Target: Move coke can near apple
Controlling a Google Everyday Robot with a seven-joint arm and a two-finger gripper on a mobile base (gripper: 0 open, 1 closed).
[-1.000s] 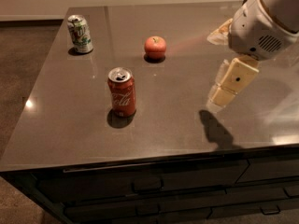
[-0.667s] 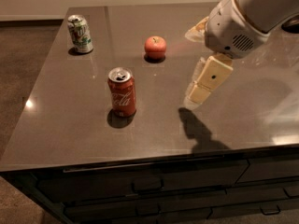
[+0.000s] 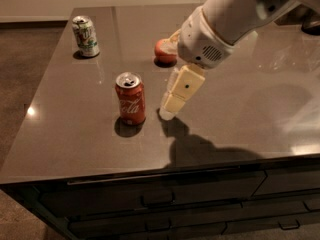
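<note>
The red coke can (image 3: 130, 98) stands upright on the dark tabletop (image 3: 75, 129), left of centre. The red-orange apple (image 3: 162, 51) lies farther back, partly hidden behind the gripper's far finger. My gripper (image 3: 169, 77) hangs just right of the coke can, between can and apple. It is open and empty. One cream finger (image 3: 179, 92) points down towards the table next to the can without touching it. The other finger shows only as a tip in front of the apple.
A white-and-green can (image 3: 85, 36) stands at the back left corner. The table's front edge (image 3: 150, 173) runs above dark drawers. The arm reaches in from the upper right and casts a shadow (image 3: 200, 149) on the table.
The arm has swung left across the table, from the right side to just beside the coke can. The cans and the apple have not moved.
</note>
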